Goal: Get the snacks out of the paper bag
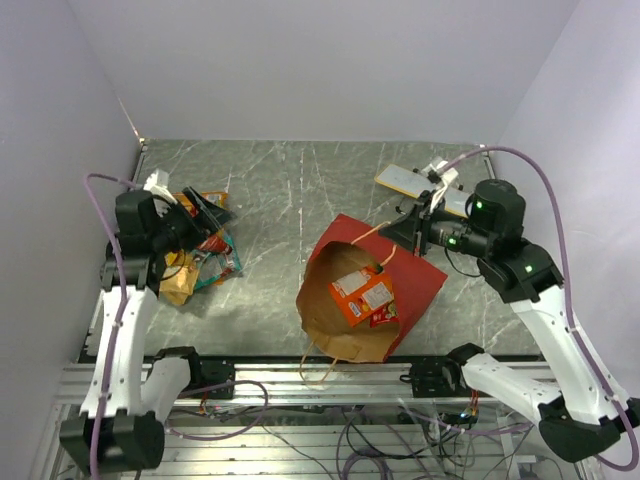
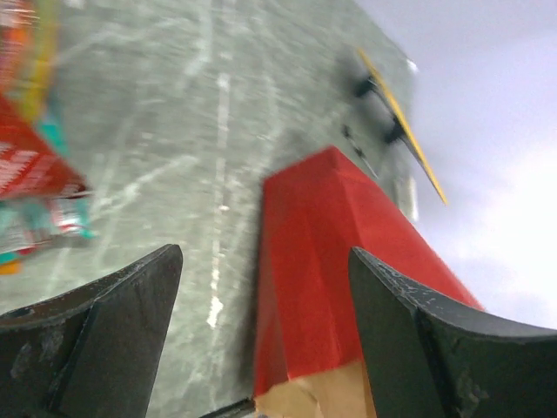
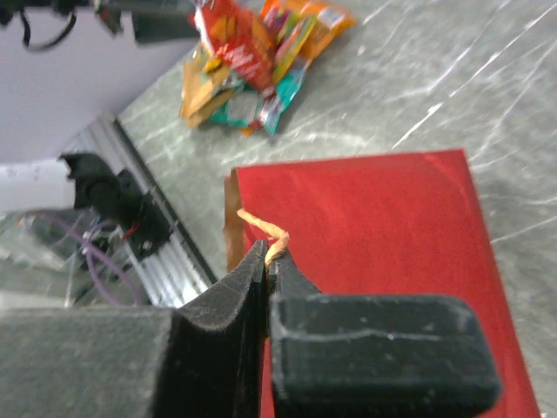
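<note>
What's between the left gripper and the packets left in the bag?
Nothing visible. Bare table lies between the open left gripper and the paper bag, where the orange packets sit exposed at the mouth. The right gripper is shut on the handle, off that path.

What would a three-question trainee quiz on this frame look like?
1. True or false: the left gripper holds a snack packet.
2. The right gripper is shut on: A) the tan handle, B) a chip packet, C) nothing.
3. Where do the orange packets lie that are not in the snack pile?
Key: 1 false, its jaws stand open and empty; 2 A; 3 inside the paper bag.
</note>
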